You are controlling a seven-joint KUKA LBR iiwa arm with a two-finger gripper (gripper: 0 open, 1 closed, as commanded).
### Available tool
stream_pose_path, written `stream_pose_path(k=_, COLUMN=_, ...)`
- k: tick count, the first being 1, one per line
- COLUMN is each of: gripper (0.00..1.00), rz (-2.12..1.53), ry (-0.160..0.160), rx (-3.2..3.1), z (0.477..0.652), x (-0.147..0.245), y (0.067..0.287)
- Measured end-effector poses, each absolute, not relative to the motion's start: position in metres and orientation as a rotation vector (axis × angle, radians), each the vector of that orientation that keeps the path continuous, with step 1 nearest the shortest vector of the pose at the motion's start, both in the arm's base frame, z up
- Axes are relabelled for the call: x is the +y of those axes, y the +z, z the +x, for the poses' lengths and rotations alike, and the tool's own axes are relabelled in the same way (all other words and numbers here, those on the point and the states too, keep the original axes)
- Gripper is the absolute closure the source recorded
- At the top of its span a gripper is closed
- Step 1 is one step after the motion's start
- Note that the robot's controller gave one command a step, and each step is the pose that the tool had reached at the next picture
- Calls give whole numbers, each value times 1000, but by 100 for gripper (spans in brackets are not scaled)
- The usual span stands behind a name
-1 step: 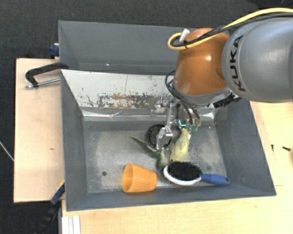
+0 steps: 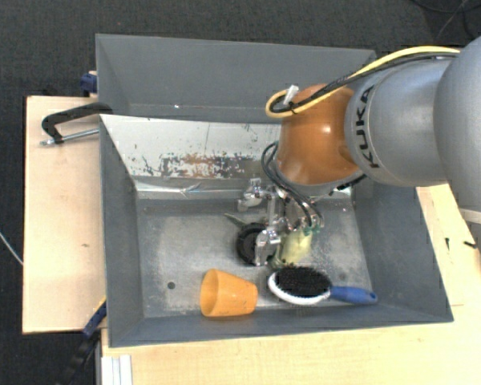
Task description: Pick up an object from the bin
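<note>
My gripper (image 2: 271, 245) is low in the middle of the bin, reaching down from under the orange wrist cover. A black round thing (image 2: 245, 244) lies on the floor right against its left side. A small pale yellow-green thing (image 2: 293, 249) sits tight against its right side, partly hidden by the gripper. I cannot tell whether either one is touched. Just in front lies a hairbrush (image 2: 301, 285) with black bristles, a white rim and a blue handle pointing right.
An orange cup (image 2: 227, 293) lies on its side near the bin's front wall, left of the brush. The arm and its orange cover hang over the bin's back right and hide the corner there.
</note>
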State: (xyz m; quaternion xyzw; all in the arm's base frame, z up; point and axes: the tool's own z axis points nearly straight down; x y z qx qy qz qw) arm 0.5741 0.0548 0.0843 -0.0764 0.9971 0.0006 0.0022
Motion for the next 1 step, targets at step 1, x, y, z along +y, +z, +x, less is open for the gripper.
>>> stream_pose_path(k=1, gripper=100, rz=-239, ry=2, rx=3136, z=572, x=55, y=85)
